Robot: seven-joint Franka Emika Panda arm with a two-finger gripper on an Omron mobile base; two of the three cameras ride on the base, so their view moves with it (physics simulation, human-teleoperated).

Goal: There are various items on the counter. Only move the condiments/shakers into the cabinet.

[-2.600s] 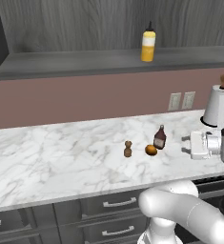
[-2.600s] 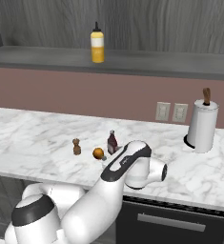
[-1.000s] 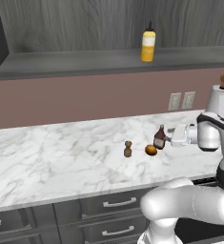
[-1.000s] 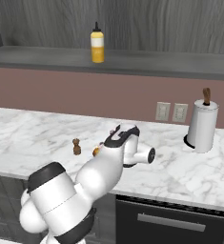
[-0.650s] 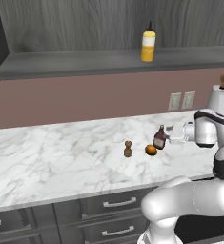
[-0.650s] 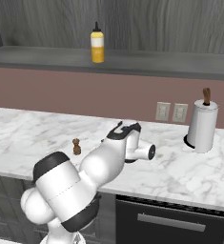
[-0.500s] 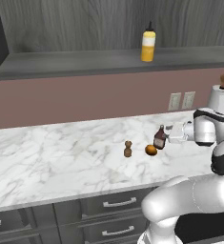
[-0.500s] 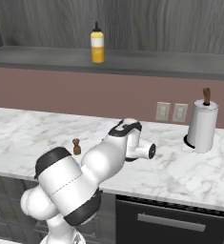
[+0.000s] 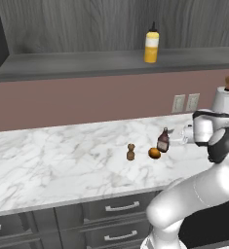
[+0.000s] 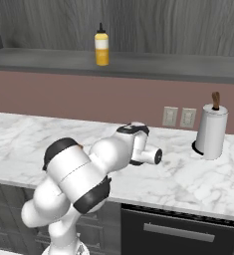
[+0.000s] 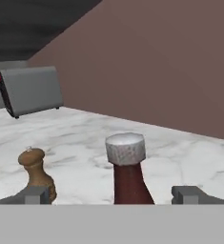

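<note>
White marble counter had three small things on it, left to right: one wooden shaker, one orange fruit, one dark red sauce bottle. Further right stood one paper towel roll. One yellow squeeze bottle was already up on the cabinet ledge. Gripper was spread wide with nothing clamped, and the sauce bottle sat between its fingertips in the hand view.
</note>
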